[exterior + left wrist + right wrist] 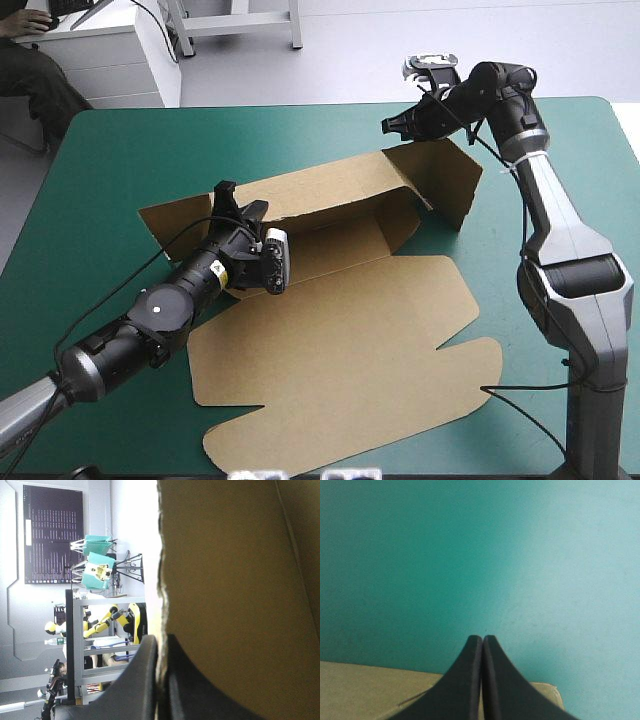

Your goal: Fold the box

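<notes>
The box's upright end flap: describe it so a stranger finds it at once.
On the teal-green table lies a brown box, half folded. At the right end of its raised back wall stands a flap, just under the right gripper. The big lid in front lies flat; this flap stands upright.

High cam: above and behind robot, facing forward and down, far off. Whole tabletop (120,150) in frame, far edge near top. Left wrist cam: rides behind left claw (161,639), turned quarter turn, looking level out past tabletop. Very near box (225,580), board filling much of frame. Right wrist cam: behind right claw (482,639), facing down at teal-green cover (420,555), close. Shared: box board in all three. High view alone holds both claws.
</notes>
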Robot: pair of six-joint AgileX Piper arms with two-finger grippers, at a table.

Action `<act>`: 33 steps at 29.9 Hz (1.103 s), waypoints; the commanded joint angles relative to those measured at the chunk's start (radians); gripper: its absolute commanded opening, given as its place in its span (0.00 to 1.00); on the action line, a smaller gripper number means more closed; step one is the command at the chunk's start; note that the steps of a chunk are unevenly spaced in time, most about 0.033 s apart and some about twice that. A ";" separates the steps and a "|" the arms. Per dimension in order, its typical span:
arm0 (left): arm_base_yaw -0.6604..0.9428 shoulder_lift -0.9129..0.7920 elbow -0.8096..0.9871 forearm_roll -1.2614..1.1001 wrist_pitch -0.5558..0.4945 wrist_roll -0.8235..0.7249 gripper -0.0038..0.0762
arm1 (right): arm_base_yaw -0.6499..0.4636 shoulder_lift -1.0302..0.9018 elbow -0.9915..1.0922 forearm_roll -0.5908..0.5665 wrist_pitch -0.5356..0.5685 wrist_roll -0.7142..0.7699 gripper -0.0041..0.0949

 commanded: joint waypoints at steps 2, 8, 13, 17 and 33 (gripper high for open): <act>-0.004 -0.024 -0.031 0.045 0.006 -0.019 0.04 | -0.003 -0.044 -0.035 0.002 0.003 0.002 0.02; -0.004 -0.008 -0.031 0.045 0.072 -0.023 0.04 | -0.005 -0.067 -0.003 -0.021 0.100 0.021 0.02; -0.004 -0.006 -0.031 0.046 0.073 -0.026 0.04 | -0.005 -0.137 0.067 -0.062 0.100 0.018 0.02; -0.004 -0.006 -0.031 0.046 0.071 -0.036 0.04 | -0.016 -0.202 0.138 -0.092 0.100 0.018 0.02; -0.004 0.007 -0.031 0.054 0.085 -0.079 0.04 | -0.066 -0.412 0.442 0.004 0.102 -0.026 0.02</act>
